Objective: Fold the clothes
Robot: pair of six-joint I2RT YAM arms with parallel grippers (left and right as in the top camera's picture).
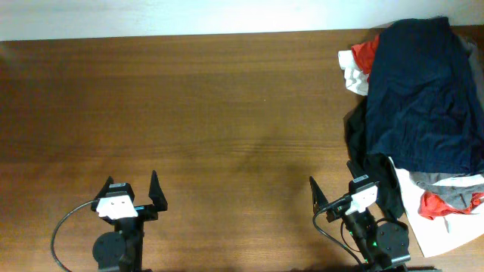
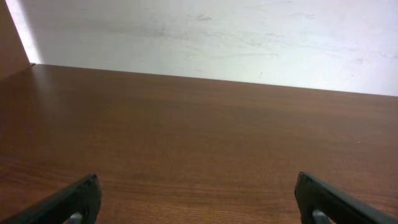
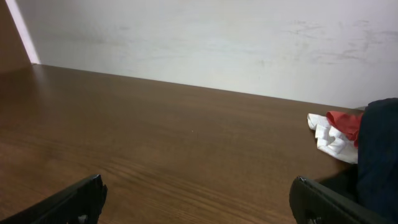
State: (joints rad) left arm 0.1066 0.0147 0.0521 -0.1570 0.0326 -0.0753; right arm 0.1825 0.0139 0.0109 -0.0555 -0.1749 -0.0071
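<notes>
A heap of clothes lies at the table's right edge. On top is a large dark navy-blue garment (image 1: 423,91), wrinkled. White cloth (image 1: 354,75) and red cloth (image 1: 366,51) stick out at its far left. Black cloth (image 1: 361,143) lies under it; white (image 1: 435,227), grey (image 1: 454,195) and red (image 1: 437,205) pieces lie at the near side. The navy garment (image 3: 380,155), the white cloth (image 3: 329,140) and the red cloth (image 3: 345,123) also show in the right wrist view. My left gripper (image 1: 133,189) is open and empty near the front edge. My right gripper (image 1: 333,185) is open and empty beside the heap.
The brown wooden table (image 1: 212,113) runs to a white wall (image 2: 217,37) at the back. In the left wrist view only bare wood (image 2: 199,143) lies between the fingers. The arm bases stand at the front edge.
</notes>
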